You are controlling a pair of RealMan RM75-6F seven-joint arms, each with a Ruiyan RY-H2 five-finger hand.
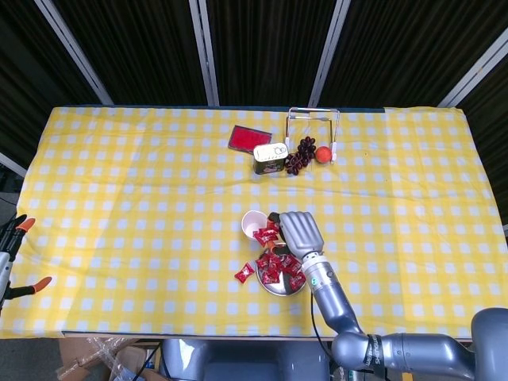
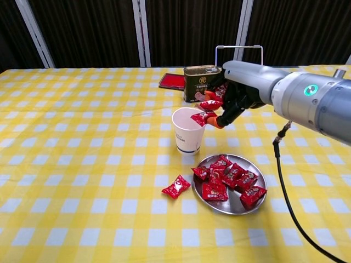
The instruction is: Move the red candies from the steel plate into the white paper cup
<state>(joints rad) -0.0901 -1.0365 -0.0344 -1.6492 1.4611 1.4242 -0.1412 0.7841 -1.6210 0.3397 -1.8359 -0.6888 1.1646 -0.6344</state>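
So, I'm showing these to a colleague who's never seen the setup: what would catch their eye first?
Probably the right hand, raised just right of the white paper cup with red candies pinched over its rim. Next, the steel plate below it near the table's front edge, heaped with more red candies, and one stray candy lying on the yellow checked cloth to its left.
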